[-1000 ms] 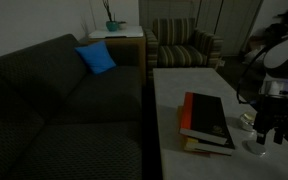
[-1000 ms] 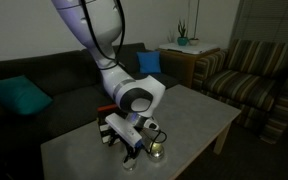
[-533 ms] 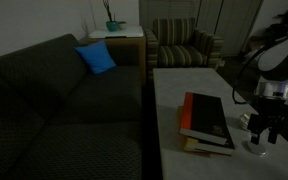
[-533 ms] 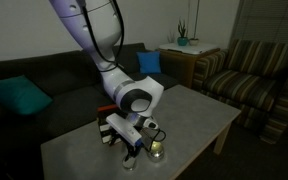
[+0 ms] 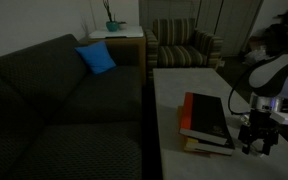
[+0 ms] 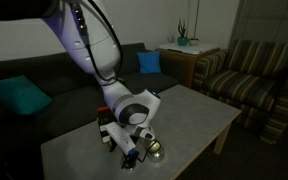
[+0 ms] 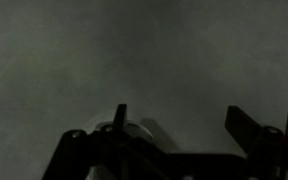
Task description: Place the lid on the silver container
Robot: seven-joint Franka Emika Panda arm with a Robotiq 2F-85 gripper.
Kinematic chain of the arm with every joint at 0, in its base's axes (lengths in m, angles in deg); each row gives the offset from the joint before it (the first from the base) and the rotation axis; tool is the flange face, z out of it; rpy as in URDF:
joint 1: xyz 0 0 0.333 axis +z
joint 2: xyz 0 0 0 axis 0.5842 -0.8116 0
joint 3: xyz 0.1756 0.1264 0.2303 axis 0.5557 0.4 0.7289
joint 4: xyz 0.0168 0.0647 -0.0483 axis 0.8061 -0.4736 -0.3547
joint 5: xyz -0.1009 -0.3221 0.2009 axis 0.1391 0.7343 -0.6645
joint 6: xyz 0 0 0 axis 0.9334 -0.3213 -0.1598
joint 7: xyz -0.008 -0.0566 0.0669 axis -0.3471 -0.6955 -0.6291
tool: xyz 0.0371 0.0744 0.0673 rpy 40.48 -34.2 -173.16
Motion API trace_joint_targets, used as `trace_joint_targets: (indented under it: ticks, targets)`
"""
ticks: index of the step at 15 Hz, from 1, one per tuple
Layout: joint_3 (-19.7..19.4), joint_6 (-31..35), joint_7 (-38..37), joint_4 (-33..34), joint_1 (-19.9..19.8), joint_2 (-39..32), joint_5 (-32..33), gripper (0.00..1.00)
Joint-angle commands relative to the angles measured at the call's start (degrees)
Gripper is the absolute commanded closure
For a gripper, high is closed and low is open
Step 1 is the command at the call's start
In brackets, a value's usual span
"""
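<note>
Wrist view: the end effector (image 7: 162, 132) hangs low over the counter (image 7: 164, 60), fingers (image 7: 246, 130) wide apart and gripping nothing; a pale round shape by one finger may be the lid (image 7: 121, 127), so placing looks not yet done. Only an exterior view shows the silver container (image 6: 157, 150) on the counter just beside the end effector, near the books (image 6: 105, 131), with the dark sofa (image 6: 54, 80) beyond

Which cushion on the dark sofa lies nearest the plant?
The bright blue square cushion; the teal cushion lies at the opposite end of the dark sofa.
</note>
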Motion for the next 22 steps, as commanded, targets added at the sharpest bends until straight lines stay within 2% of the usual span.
trace_joint_targets:
  ticks: [1, 6, 15, 22]
  targets:
    - [0.3, 1.7, -0.1, 0.9, 0.0, -1.4, -0.3, 0.0]
    - [-0.2, 5.3, -1.1, -4.3, 1.0, 1.7, 0.1, 0.0]
    - [-2.4, 20.3, -5.7, -19.7, 4.3, 8.7, 0.2, 0.0]
    - [-3.8, 29.0, -6.9, -24.1, 5.2, 10.0, 0.6, 0.0]
